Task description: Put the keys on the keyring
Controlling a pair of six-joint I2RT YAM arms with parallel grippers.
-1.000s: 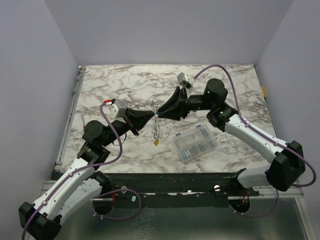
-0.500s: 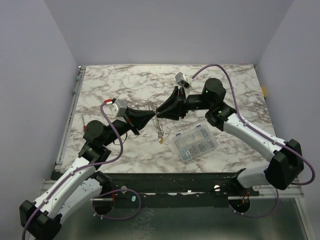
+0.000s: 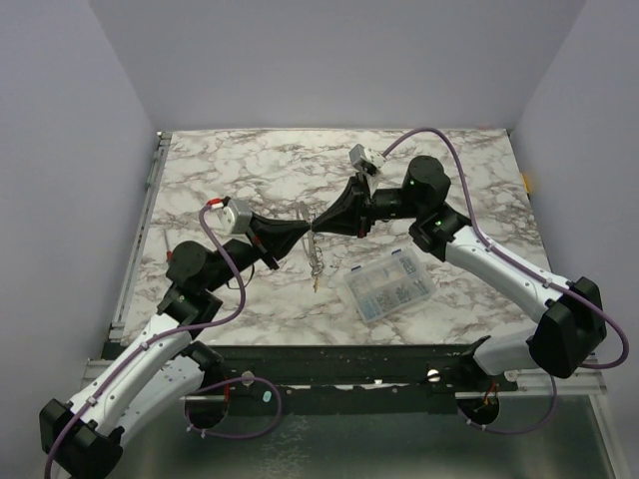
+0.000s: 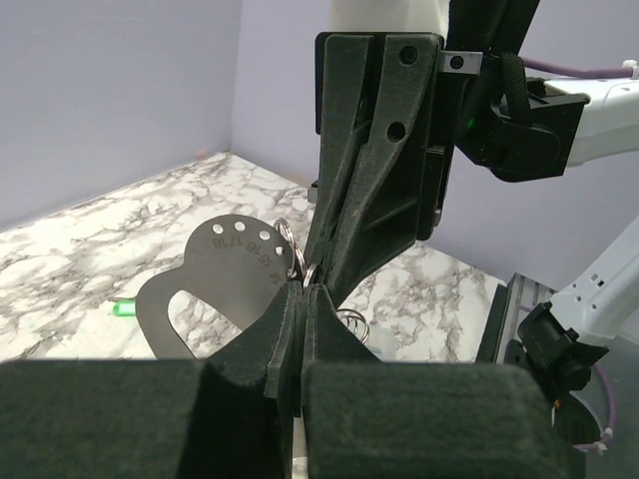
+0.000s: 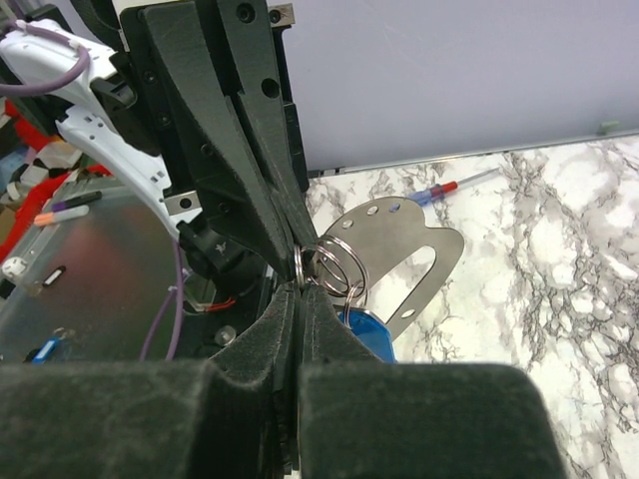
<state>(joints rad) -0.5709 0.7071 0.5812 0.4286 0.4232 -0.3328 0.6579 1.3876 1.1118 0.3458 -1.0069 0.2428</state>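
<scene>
My left gripper (image 3: 304, 233) and right gripper (image 3: 319, 228) meet tip to tip above the middle of the table. Both are shut on the silvery keyring (image 3: 315, 255), which hangs between them. In the left wrist view my jaws (image 4: 303, 287) pinch the ring wire, with a flat grey metal tag (image 4: 230, 267) beside it. In the right wrist view my jaws (image 5: 300, 287) pinch the rings (image 5: 335, 263); the blue key (image 5: 365, 329) hangs on them under the tag (image 5: 411, 247). A yellow key (image 3: 316, 283) dangles at the bottom. A green key (image 4: 124, 307) lies on the marble.
The clear compartment box (image 3: 389, 283) of small parts sits right of the hanging ring. A slim red-and-blue stick (image 5: 451, 188) lies on the marble near the left edge. The marble table (image 3: 230, 170) has a metal rail along its left side.
The left gripper stayed shut; the right one closed and shifted slightly. The hanging ring and yellow key swung out to the right and back to hang straight down.
</scene>
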